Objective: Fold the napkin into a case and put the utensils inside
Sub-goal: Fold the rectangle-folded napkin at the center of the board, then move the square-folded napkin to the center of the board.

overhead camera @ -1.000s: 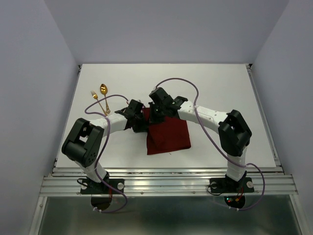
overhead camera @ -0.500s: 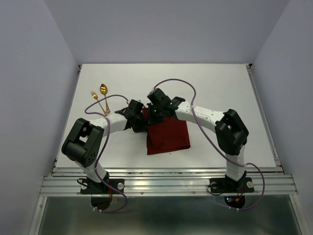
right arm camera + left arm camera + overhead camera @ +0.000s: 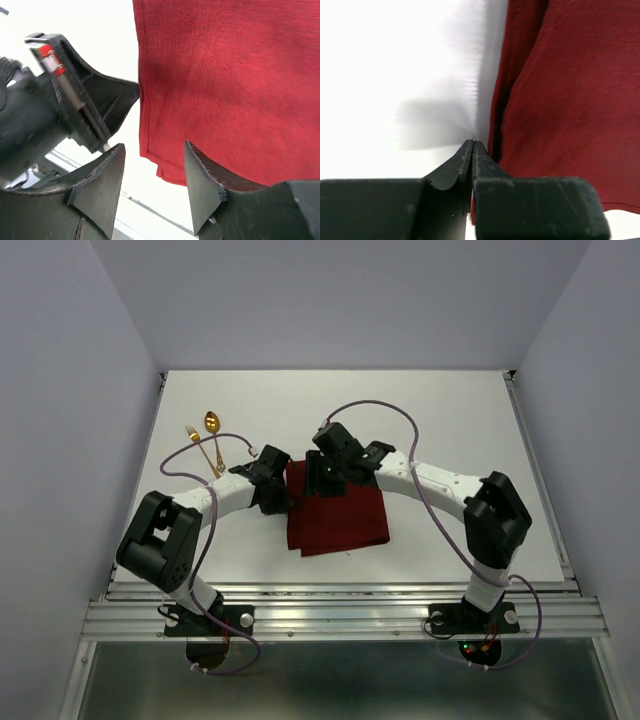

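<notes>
The dark red napkin (image 3: 340, 520) lies folded and flat on the white table, its layered edge showing in the left wrist view (image 3: 560, 100) and its near corner in the right wrist view (image 3: 225, 75). My left gripper (image 3: 273, 490) sits at its left edge, fingertips (image 3: 473, 143) together, cloth against the right finger; a red sliver shows low between the fingers. My right gripper (image 3: 320, 480) hangs open (image 3: 154, 145) over that left edge, holding nothing. The gold spoon (image 3: 212, 423) and fork (image 3: 193, 434) lie at the far left.
The white table (image 3: 450, 420) has a metal rail along its near edge (image 3: 340, 590). Purple cables loop over both arms. The left gripper's body (image 3: 75, 110) is close beside the right gripper's fingers.
The right gripper has opened and let go of the napkin. The napkin's left edge now lies further left and flat. Both grippers have shifted slightly.
</notes>
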{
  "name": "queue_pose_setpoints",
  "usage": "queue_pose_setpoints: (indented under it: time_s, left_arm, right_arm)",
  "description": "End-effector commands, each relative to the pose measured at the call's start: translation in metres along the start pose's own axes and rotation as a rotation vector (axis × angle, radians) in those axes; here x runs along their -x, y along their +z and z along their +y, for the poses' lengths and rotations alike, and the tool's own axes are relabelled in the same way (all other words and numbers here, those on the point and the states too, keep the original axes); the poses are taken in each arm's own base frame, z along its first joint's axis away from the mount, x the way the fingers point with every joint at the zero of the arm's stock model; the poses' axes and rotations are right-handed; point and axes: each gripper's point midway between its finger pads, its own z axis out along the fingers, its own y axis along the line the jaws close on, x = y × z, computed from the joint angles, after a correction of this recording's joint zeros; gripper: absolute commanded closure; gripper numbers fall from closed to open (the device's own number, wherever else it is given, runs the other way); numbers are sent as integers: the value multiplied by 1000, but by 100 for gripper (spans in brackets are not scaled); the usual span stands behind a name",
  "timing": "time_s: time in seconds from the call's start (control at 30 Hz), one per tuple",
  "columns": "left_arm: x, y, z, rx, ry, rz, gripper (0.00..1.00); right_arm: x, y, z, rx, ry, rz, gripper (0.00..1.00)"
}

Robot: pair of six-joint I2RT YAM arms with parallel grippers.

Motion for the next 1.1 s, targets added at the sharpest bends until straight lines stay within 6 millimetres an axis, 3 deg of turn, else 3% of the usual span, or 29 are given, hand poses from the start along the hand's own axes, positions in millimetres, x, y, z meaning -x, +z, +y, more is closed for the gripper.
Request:
queue_pose_setpoints:
  time_s: [0.0, 0.07, 0.27, 0.37, 0.4, 0.5, 0.57, 0.67, 0.77, 1.07]
  left_arm:
    - [6, -20, 20, 88, 22, -41, 87]
    - [6, -29, 24, 96, 21, -50, 87]
    - [-1, -46, 18, 28, 0, -56, 82]
    - [-6, -52, 12, -34, -9, -57, 68]
    - [-5, -59, 7, -73, -14, -74, 56]
    - [-18, -67, -11, -211, -24, -40, 32]
    - [-29, -61, -10, -229, -33, -15, 28]
    - [-46, -49, -2, -202, -36, 36, 29]
    - [-58, -40, -3, -209, -41, 80, 34]
    - [-82, -23, -1, -170, -32, 151, 48]
  right_arm:
    - [33, -48, -3, 13, 12, -160, 45]
    - [27, -49, -25, -28, 28, -153, 45]
    - [-2, -51, -58, -99, 34, -117, 46]
    - [-3, -57, -74, -142, 54, -148, 45]
    - [-4, -62, -82, -150, 66, -154, 44]
    - [6, -74, -115, -177, 131, -175, 44]
    - [12, -79, -138, -192, 159, -173, 39]
    - [2, -76, -152, -181, 145, -119, 34]
    - [-20, -66, -152, -145, 125, -31, 32]
    - [-55, -54, -166, -127, 146, 47, 34]
